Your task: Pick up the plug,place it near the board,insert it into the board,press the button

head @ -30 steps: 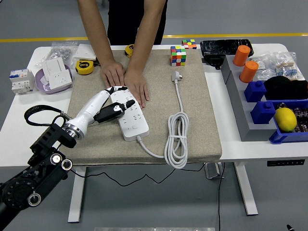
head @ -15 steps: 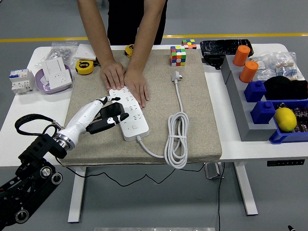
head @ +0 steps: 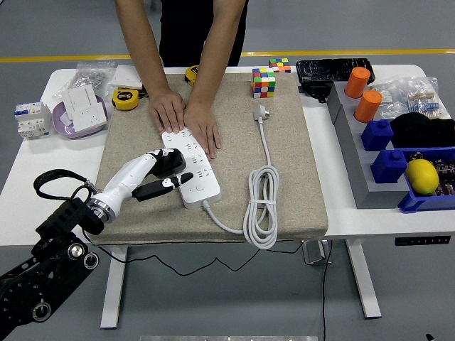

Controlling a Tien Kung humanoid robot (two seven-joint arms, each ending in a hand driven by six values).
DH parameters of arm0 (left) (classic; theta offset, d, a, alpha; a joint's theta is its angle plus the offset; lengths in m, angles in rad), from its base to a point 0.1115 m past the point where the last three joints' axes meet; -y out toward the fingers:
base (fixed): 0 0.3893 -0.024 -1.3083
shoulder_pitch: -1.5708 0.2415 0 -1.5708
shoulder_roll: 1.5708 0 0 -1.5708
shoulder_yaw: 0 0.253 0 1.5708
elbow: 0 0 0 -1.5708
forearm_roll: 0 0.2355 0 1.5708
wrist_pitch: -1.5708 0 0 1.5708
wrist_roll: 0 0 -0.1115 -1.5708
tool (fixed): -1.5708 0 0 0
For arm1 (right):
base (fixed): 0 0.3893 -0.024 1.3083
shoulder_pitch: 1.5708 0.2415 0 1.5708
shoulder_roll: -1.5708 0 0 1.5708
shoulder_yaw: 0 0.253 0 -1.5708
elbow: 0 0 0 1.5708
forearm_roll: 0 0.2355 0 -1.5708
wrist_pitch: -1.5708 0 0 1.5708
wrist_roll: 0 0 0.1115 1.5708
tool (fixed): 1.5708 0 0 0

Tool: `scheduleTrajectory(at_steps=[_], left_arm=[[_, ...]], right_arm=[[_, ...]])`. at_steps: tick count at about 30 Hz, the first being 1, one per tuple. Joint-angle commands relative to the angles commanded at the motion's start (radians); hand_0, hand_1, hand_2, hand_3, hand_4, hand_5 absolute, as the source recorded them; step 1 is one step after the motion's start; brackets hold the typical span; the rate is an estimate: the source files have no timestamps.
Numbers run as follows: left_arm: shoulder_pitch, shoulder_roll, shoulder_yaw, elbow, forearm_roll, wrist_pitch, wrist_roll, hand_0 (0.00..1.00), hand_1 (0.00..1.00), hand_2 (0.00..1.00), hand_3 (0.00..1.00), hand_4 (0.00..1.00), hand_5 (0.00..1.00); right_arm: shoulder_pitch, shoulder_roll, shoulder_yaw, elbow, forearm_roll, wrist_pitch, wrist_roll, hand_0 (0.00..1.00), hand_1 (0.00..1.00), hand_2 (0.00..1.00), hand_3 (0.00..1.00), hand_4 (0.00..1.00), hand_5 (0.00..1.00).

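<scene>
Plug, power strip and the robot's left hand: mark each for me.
plug (head: 261, 111): head view, on its grey head.
power strip (head: 201, 186): head view, on its bare white top, near end.
left hand (head: 161, 173): head view, on the middle of the hand.

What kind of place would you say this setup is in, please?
Probably a robotics lab or workshop floor: a height-adjustable white table stands on grey flooring crossed by a yellow line, with blue parts bins and tape measures around a power strip.

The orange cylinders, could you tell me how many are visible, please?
2: one orange cylinder at the grey rack's far end, another orange cylinder just nearer on it. None appear hidden.
</scene>
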Motion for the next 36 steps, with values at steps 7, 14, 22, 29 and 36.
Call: scheduleTrajectory(at_steps=[7,14,22,29,36], left_arm=[[-0.038,-0.011,0.02,0.027,0.003,-0.005,0.002,0.9,0.928,0.877,0.854,0.998,0.998],[-0.071,-0.014,0.026,0.062,0.009,-0.009,0.002,0.898,0.926,0.876,0.853,0.998,0.998],[-0.075,-0.012,0.027,0.068,0.014,-0.011,0.003,0.898,0.926,0.876,0.853,0.998,0.998],[-0.08,-0.008,0.023,0.071,0.018,-0.011,0.0,0.898,0.925,0.875,0.852,0.998,0.998],[-0.085,-0.009,0.013,0.046,0.028,0.0,-0.013,0.898,0.925,0.871,0.849,0.998,0.998]], right_arm=[[0.004,-0.001,-0.004,0.0,0.001,0.0,0.001,0.838,0.766,0.747,0.768,0.998,0.89],[0.005,-0.002,-0.005,0.0,0.001,0.0,0.001,0.837,0.765,0.747,0.769,0.998,0.892],[0.004,-0.002,-0.002,0.0,0.002,0.0,0.0,0.838,0.766,0.747,0.768,0.998,0.894],[0.009,-0.002,-0.004,0.0,0.007,0.0,0.003,0.837,0.766,0.747,0.768,0.998,0.895],[0.007,-0.002,-0.001,0.0,0.005,-0.001,0.0,0.837,0.765,0.746,0.768,0.998,0.896]])
